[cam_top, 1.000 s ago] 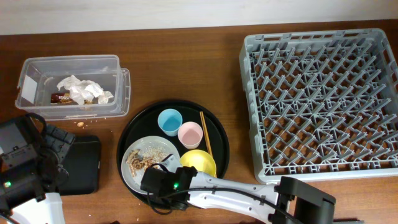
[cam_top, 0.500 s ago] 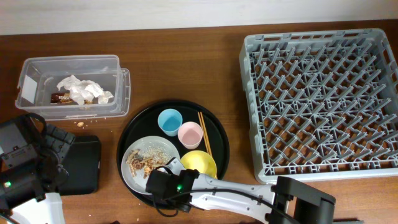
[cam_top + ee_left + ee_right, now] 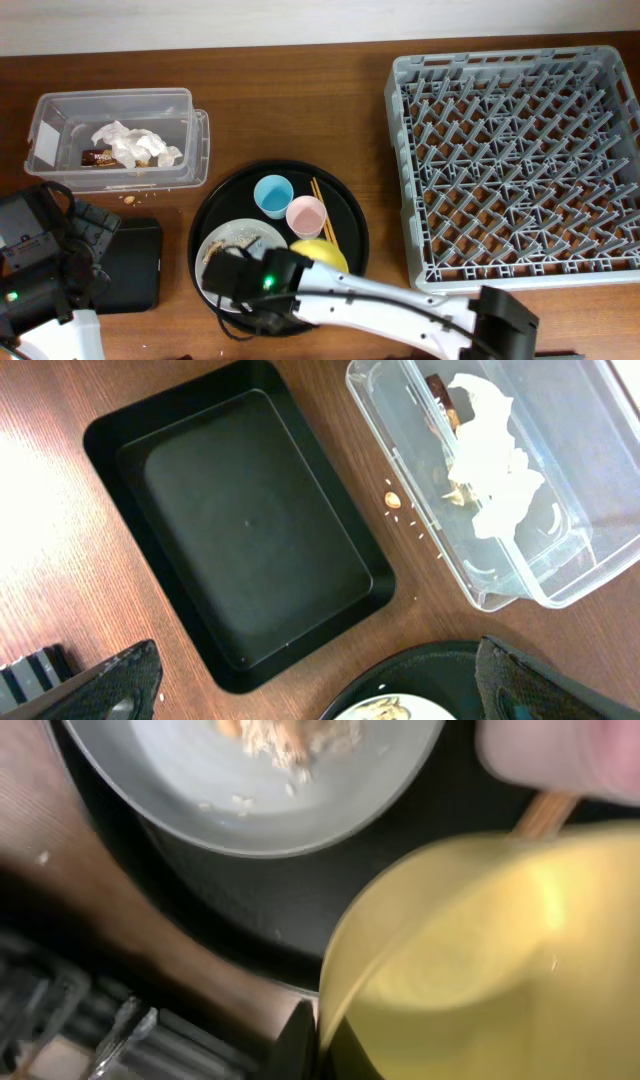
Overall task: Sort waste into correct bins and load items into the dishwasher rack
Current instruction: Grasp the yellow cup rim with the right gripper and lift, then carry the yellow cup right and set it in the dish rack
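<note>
Woodgrain tabletop [image 3: 300,100] spreads under the pegged grey dishwasher rack [image 3: 515,160]. We find the left gripper [image 3: 320,695] spread wide, the matte shallow black tray [image 3: 250,530] and clear tub [image 3: 575,450] of crumpled tissue [image 3: 490,460] in its view. Close up, the right gripper [image 3: 315,1045] sits at the rim of the glossy yellow bowl [image 3: 470,960] on the round black tray [image 3: 345,215]; its jaws grip the rim.

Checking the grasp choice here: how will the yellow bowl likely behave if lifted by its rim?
The yellow bowl looks like smooth rigid plastic, so probably light and stiff but slippery under a rim pinch. It appears empty, so nothing should spill. Held by one edge it may tilt toward the pink cup close beside it.
</note>
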